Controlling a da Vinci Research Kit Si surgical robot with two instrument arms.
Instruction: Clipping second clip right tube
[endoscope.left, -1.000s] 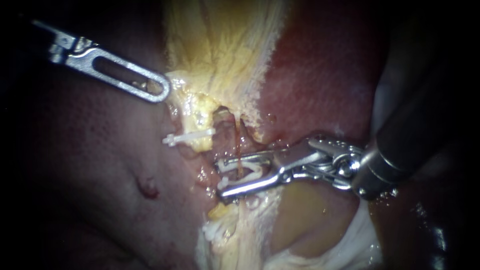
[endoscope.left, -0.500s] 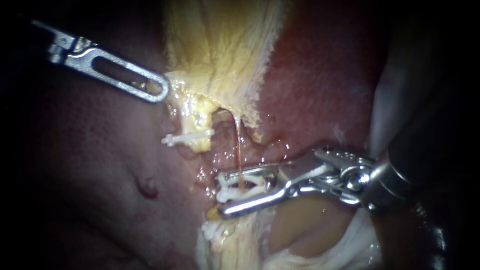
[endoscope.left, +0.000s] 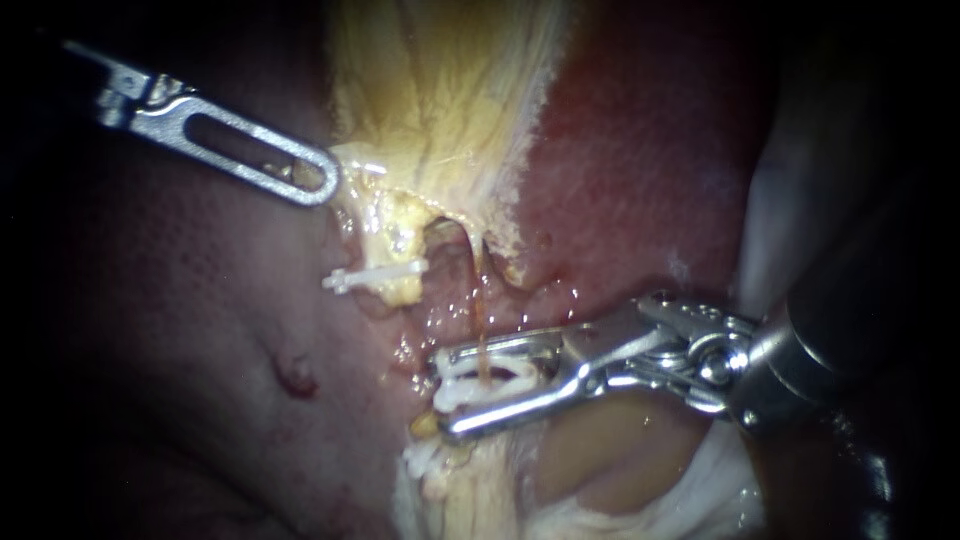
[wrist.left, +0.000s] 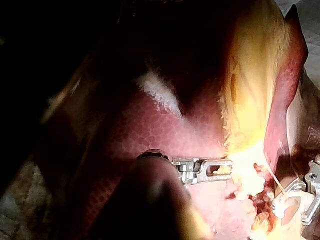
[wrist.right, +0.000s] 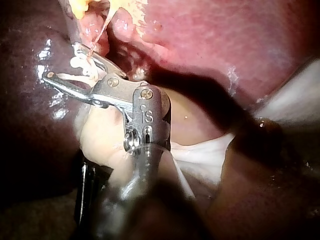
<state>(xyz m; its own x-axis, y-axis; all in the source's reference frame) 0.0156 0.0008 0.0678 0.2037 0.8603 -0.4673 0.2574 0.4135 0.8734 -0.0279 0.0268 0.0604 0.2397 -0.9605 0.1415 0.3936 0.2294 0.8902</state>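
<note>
Almost nothing here can be read. The only writing is a small engraved mark (wrist.right: 146, 116) on the metal body of the right instrument (wrist.right: 61, 62), visible in the right wrist view. It stands behind the hinge of the jaws, just below a round screw head (wrist.right: 146, 93) and just above two narrow slots (wrist.right: 136, 138). It is the instrument's own mark and is not spelled out here. No other text, label, number or sign is legible in any view.
</note>
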